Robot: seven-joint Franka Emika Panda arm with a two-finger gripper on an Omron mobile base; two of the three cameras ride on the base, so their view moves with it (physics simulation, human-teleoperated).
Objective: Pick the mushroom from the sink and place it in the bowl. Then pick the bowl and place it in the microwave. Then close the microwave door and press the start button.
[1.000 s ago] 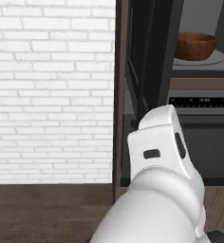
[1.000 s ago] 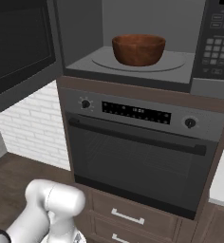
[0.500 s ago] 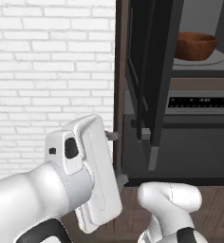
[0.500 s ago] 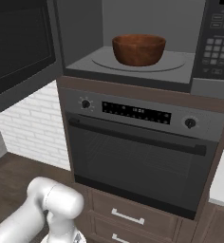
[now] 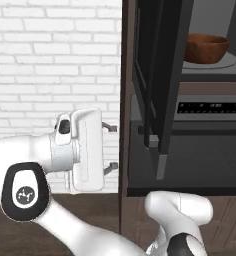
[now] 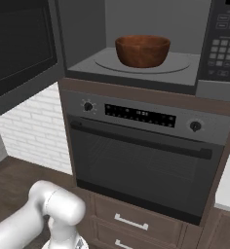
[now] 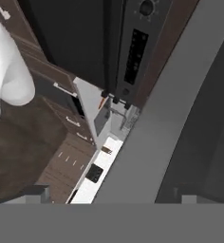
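We see the bowl (image 6: 143, 50) upright in the microwave (image 6: 136, 73), door (image 5: 160, 75) swung out edge-on toward us, gripper (image 5: 110, 148) spread wide, empty, left of it

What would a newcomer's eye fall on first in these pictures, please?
Probably the reddish-brown bowl, sitting on the turntable inside the open microwave above the oven. Next, the microwave door swung wide open, and the white arm's open pincer low beside it, near the brick wall.

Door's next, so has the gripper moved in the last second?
Yes. The gripper has swung left, from in front of the cabinet edge to over the brick wall.
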